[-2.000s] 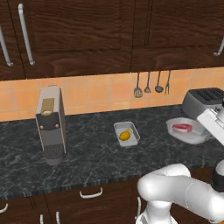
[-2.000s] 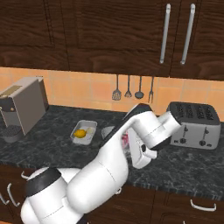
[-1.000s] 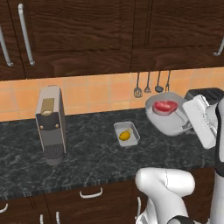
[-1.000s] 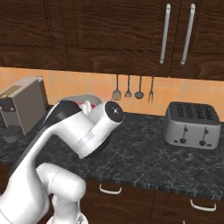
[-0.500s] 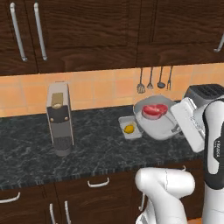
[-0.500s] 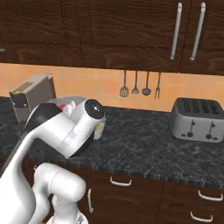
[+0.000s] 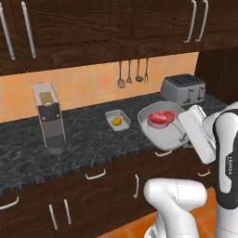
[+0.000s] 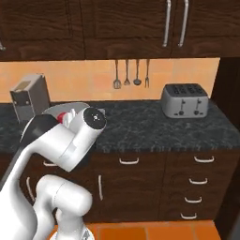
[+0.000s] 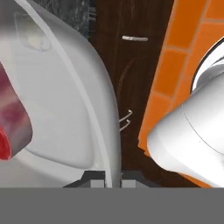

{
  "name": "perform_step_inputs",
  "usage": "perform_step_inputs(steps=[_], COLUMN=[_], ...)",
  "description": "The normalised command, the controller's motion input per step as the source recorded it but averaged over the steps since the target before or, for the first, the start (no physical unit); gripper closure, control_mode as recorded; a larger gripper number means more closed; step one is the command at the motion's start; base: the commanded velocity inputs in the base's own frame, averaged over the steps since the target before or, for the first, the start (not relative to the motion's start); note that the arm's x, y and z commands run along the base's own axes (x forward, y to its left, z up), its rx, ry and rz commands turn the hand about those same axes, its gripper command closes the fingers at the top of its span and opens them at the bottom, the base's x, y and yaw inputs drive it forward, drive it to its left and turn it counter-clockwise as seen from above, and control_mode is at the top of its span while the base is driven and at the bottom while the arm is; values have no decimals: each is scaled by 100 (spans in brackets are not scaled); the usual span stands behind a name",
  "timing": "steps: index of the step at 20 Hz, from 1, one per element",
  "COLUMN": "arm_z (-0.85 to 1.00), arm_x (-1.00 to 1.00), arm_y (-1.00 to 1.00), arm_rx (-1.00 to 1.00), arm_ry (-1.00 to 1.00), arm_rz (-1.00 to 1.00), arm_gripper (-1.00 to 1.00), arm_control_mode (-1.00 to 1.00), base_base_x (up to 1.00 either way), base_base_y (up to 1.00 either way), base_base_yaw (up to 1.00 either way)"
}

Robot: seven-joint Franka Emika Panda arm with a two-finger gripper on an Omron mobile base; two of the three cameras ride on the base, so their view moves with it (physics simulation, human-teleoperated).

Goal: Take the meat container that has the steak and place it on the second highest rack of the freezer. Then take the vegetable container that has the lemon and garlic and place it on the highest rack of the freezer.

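Steak [image 7: 161, 118] container [image 7: 160, 135] is pinched by its rim in my closed end effector [image 9: 113, 178], off the counter [image 7: 83, 139]; freezer racks and lemon [image 7: 117, 122] container both pending.

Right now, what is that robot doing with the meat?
The robot's gripper is clamped on the rim of a white container with the steak in it. It holds the container in the air, in front of the counter. The small tray with the lemon sits on the counter.
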Motion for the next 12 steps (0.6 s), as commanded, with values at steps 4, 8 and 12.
perform_step_inputs(steps=[4, 8, 12], arm_z=[0, 0, 0], arm_x=[0, 0, 0], arm_y=[0, 0, 0], arm_rx=[0, 0, 0], arm_ry=[0, 0, 0], arm_rz=[0, 0, 0], arm_gripper=[100, 100, 100], arm_control_mode=[100, 100, 100], base_base_x=[-31, -29, -29], base_base_y=[17, 18, 6], base_base_yaw=[-71, -77, -84])
